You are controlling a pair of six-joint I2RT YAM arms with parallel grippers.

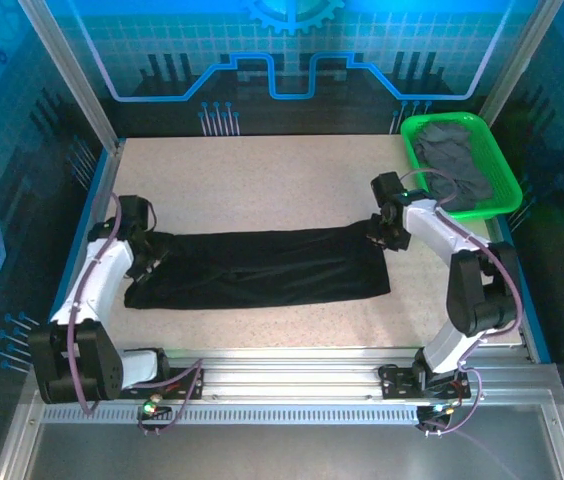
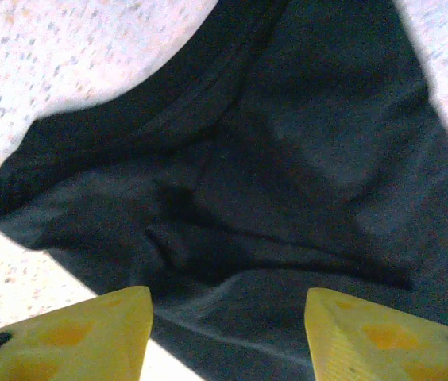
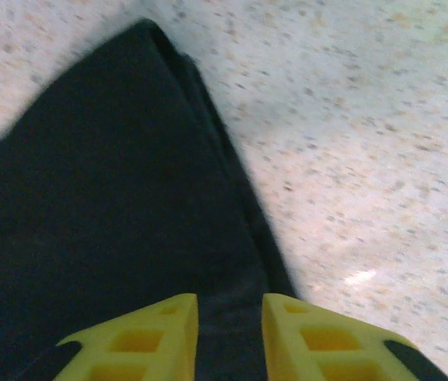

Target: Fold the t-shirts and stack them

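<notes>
Left pincer (image 2: 228, 305) wide open over left end of black t-shirt (image 1: 262, 265), which lies as a long band across mid counter (image 1: 262, 175), right pincer (image 3: 229, 309) narrowly parted at its right edge; light, limp cloth, pinch the end corners.

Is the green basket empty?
No, the bright green plastic basket has crumpled dark grey cloth t-shirts lying inside it.
</notes>
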